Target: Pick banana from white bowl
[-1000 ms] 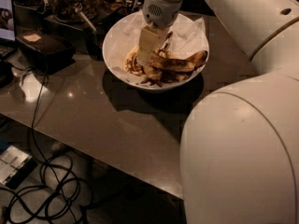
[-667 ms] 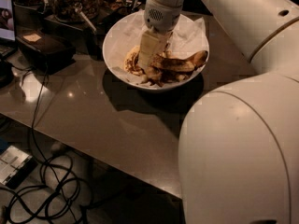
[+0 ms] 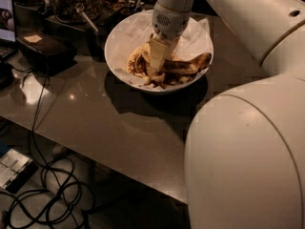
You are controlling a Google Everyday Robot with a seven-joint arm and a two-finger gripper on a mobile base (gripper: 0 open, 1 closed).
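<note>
Dim grey tabletop runs across the view, with cables on the floor past its left corner. A black box sits at the far left edge. Near the middle of the far edge stands the white bowl, lined with crumpled paper. The gripper is down inside it among bananas; its grip cannot be told. The banana lies just to its right, in the bowl.

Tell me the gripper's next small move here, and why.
Probably to keep closing, staying down in the bowl. The gripper sits low inside the white bowl, tip at the banana; whether it has hold cannot be seen, and its jaws are still closing.
</note>
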